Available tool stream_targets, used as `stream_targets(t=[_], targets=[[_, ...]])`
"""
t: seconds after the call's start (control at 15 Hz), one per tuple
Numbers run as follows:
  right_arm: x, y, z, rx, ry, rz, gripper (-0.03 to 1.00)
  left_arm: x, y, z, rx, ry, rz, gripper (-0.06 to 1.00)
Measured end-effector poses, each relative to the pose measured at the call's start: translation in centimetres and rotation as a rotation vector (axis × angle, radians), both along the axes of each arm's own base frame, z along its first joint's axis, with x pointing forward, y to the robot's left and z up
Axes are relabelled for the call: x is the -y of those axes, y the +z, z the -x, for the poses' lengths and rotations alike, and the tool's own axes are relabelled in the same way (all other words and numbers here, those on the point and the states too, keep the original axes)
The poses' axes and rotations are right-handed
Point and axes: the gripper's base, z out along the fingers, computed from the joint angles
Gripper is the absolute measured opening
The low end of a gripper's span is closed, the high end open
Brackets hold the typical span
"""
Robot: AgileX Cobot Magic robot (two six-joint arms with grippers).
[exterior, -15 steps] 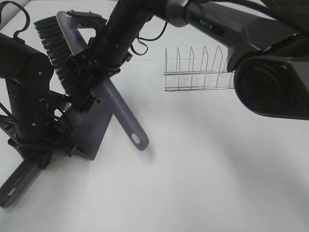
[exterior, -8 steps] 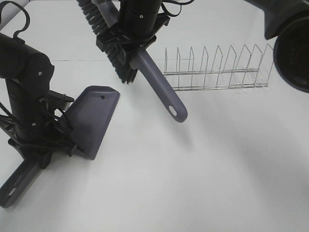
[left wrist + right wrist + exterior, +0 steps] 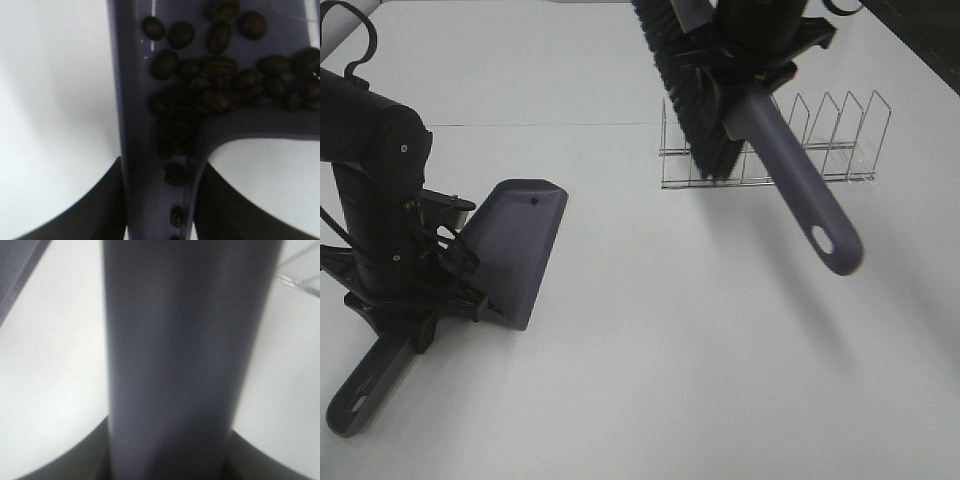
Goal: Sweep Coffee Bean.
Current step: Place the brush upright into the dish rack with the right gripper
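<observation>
The purple-grey dustpan (image 3: 515,250) rests tilted on the white table at the left, its handle (image 3: 368,388) pointing toward the front. My left gripper (image 3: 425,300) is shut on that handle. In the left wrist view, several coffee beans (image 3: 210,90) lie heaped inside the dustpan (image 3: 132,130), between my gripper's fingers (image 3: 95,210). My right gripper (image 3: 760,40) is shut on the brush (image 3: 810,210) and holds it in the air over the rack, with the black bristles (image 3: 690,90) facing left. The brush handle (image 3: 175,355) fills the right wrist view. No beans show on the table.
A wire dish rack (image 3: 820,150) stands on the table at the back right, under the raised brush; a corner of it shows in the right wrist view (image 3: 300,270). The left arm's black body (image 3: 375,190) stands at the left edge.
My right arm has lifted the brush off the dustpan and carried it right, over the rack. The dustpan and left arm have stayed almost still.
</observation>
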Motion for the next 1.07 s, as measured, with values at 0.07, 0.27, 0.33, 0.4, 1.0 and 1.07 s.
stream_targets(t=[0.07,0.27,0.33,0.4,1.0,1.07], targets=[[1.4,0.2,1.3,-0.024,-0.020,0.010,0.35,0.1,0.0,0.0,0.002,0.029,0.005,0.33],[5.3,0.5,5.6,-0.086,-0.108,0.025,0.35,0.2,0.0,0.0,0.011,0.108,0.005,0.33],[6.4,0.3,6.7,-0.105,-0.136,0.036,0.35,0.2,0.0,0.0,0.013,0.115,0.007,0.33],[7.3,-0.2,7.5,-0.132,-0.167,0.042,0.35,0.2,0.0,0.0,0.015,0.122,0.008,0.33],[9.3,-7.9,8.8,-0.372,-0.344,0.193,0.35,0.7,0.1,0.0,0.028,0.242,0.054,0.33],[9.3,-8.7,8.6,-0.397,-0.342,0.205,0.35,0.7,0.3,0.0,0.034,0.240,0.059,0.33]])
